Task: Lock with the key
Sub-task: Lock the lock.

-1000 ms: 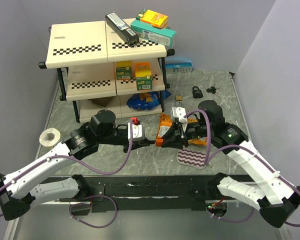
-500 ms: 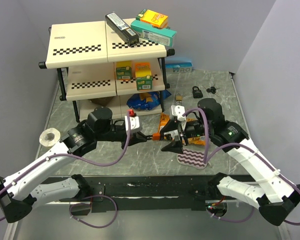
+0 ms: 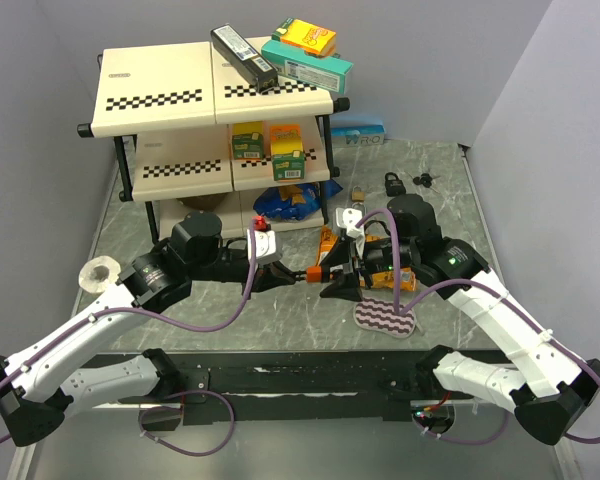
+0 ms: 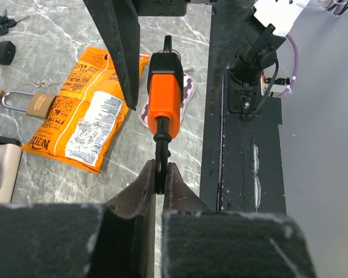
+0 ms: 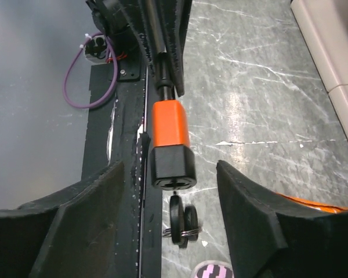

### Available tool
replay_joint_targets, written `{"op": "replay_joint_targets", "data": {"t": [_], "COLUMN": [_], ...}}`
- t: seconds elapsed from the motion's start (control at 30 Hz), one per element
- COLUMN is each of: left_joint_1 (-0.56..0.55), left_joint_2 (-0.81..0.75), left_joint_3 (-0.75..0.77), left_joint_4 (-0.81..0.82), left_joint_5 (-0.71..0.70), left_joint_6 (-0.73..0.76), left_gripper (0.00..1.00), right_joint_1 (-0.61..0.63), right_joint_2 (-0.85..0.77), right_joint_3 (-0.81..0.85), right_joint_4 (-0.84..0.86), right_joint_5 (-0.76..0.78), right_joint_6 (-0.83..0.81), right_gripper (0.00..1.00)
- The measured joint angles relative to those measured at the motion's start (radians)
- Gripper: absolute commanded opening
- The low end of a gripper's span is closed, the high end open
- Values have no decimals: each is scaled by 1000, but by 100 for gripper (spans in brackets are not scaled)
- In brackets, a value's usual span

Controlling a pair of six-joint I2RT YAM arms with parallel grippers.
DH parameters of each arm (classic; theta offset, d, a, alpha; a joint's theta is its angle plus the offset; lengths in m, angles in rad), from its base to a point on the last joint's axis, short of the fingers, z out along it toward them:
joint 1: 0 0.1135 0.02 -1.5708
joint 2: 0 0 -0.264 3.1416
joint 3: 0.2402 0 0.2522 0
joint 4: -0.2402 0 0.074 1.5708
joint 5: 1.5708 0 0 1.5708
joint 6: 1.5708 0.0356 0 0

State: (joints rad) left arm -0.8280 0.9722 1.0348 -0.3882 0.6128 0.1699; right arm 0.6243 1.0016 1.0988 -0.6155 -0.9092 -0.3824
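We see our right hand [image 5: 169, 168] spread wide around an orange block-shaped padlock [image 5: 169, 130], clear of it; small black keys [image 5: 180, 223] hang beneath its base.

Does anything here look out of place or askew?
Yes. On top of the shelf, the black box and the teal box lie askew to its edges, with a yellow box stacked crooked on the teal one.

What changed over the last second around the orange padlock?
The left tool closed on the shackle of the orange padlock; the right tool let go, its jaws now wide either side of the body. The shelf and black padlock stayed put.
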Motion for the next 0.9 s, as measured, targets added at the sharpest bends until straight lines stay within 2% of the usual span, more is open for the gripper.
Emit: {"op": "replay_joint_targets", "data": {"t": [0.07,0.1,0.17,0.2,0.27,0.3,0.37,0.9], "left_joint_1": [0,0,0,0,0,2,3,5], "left_joint_2": [0,0,0,0,0,0,0,18], "left_joint_3": [0,0,0,0,0,0,0,-2], "left_joint_4": [0,0,0,2,2,2,2,6], "left_joint_5": [0,0,1,2,3,7,10,23], "left_joint_6": [-3,-5,-11,-15,-23,-28,-34,-114], "left_gripper": [1,1,1,1,1,1,1,1], "right_joint_1": [1,2,8,11,15,17,19,41], "right_joint_2": [6,9,12,13,14,14,16,18], "right_joint_3": [0,0,0,0,0,0,0,1], "right_joint_4": [11,18,32,37,39,39,40,38], "right_joint_5": [0,0,-1,-1,-3,-3,-3,26], "right_joint_6": [9,13,16,20,23,25,21,26], "right_gripper": [55,45,36,25,15,8,0,0]}}
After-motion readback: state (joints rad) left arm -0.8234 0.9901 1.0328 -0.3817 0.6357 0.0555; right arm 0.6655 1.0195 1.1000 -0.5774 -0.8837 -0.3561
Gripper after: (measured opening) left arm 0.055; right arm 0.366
